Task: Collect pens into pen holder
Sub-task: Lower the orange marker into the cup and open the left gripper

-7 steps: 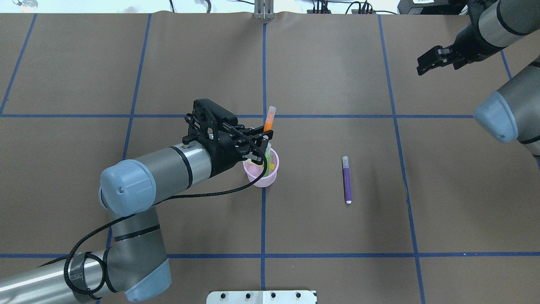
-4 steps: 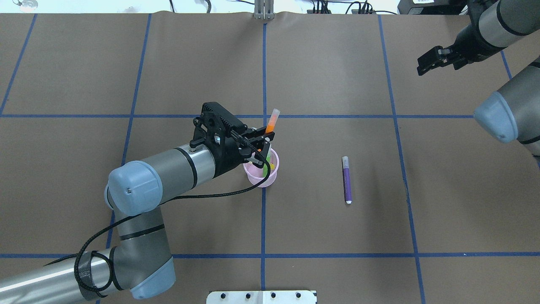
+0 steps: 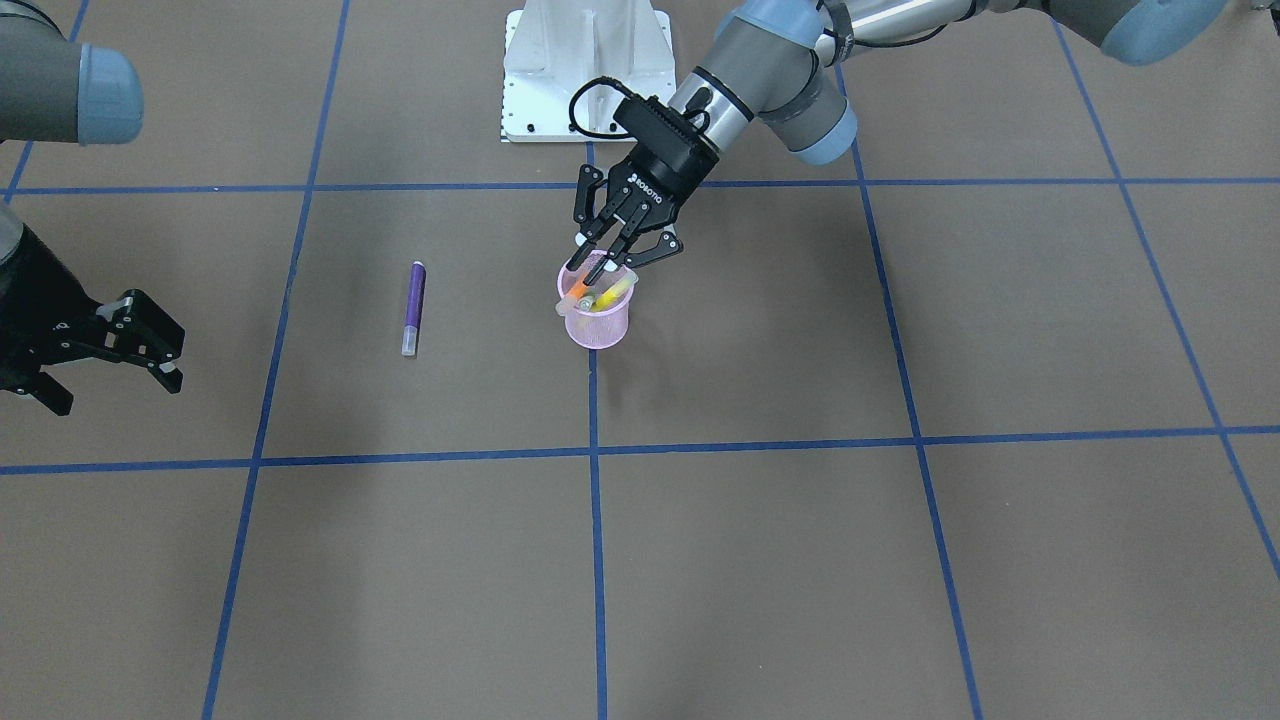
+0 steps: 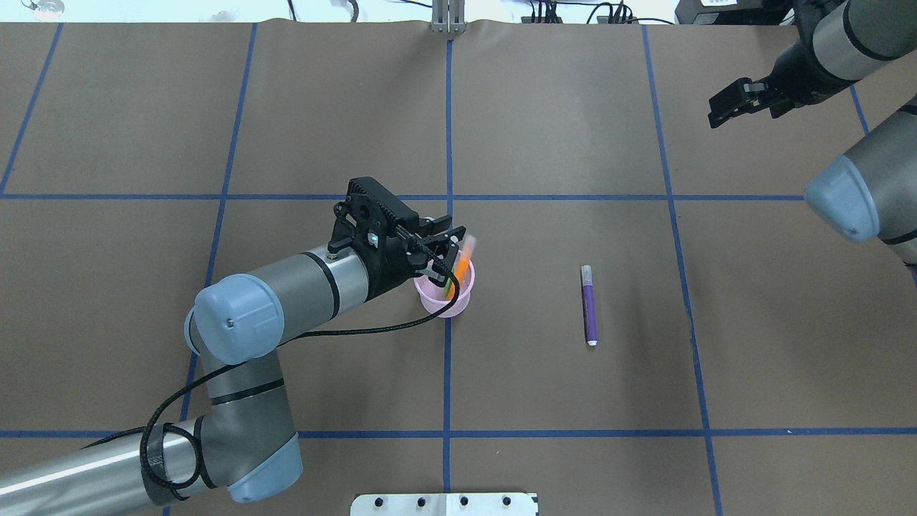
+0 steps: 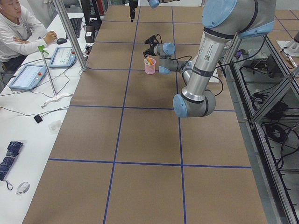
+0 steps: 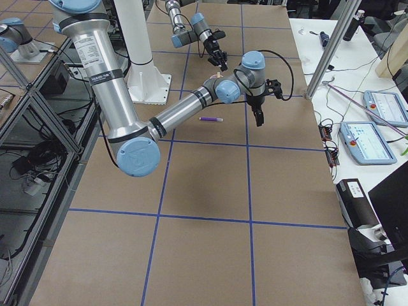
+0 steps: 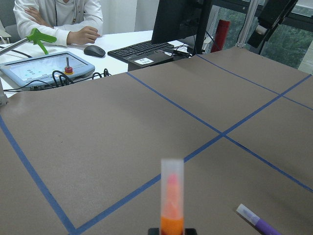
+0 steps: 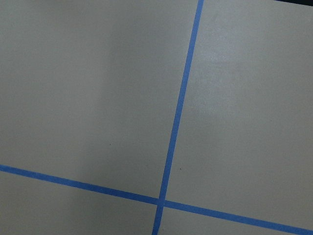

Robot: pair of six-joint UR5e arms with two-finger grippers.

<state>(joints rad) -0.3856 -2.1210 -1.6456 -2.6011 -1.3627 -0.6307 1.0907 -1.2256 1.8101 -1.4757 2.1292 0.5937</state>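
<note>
The pink mesh pen holder [image 4: 443, 304] stands near the table's middle; it also shows in the front view [image 3: 598, 325]. The orange pen [image 4: 465, 259] leans in it, cap up, beside a yellow pen [image 3: 614, 291] and a green pen [image 4: 448, 289]. My left gripper [image 3: 620, 258] hovers just above the rim with its jaws slightly open, holding nothing. The left wrist view shows the orange pen [image 7: 172, 196] right in front. The purple pen [image 4: 589, 304] lies flat on the table to the cup's right. My right gripper [image 3: 110, 388] is open and empty, far off at the table's side.
Blue tape lines [image 4: 448, 129] grid the brown table cover. A white base plate [image 3: 585, 70] sits at the robot's edge. An operator [image 5: 18, 28] sits at a side desk with tablets [image 5: 28, 75].
The orange pen, held upright above the cup a second ago, tilted and dropped into it. My left gripper opened a little and moved slightly down. The right arm stayed still.
</note>
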